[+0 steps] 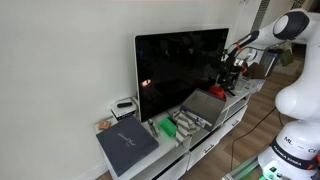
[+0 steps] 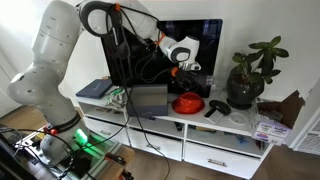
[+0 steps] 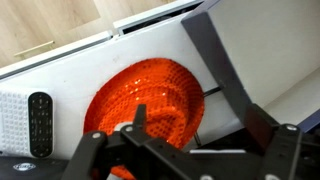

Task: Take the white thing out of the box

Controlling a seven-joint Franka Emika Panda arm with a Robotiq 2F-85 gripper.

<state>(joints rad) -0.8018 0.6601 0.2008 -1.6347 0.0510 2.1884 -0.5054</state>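
Above the counter (image 2: pixel 240 122) by the TV, hand (image 3: pixel 185 150) hovers w/ fingers spread wide, empty, over an orange hat (image 3: pixel 150 95); white thing not visible, presumably inside grey box (image 2: pixel 150 98), probably light — grip by edges.

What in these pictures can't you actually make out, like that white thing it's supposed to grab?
- White thing: not identifiable; the box interior is too small in both exterior views.
- Tool: open, though hard to see; tiny in both exterior views, fingertips cut off by the wrist view's bottom edge.
- Orange object: partly hidden by the tool.
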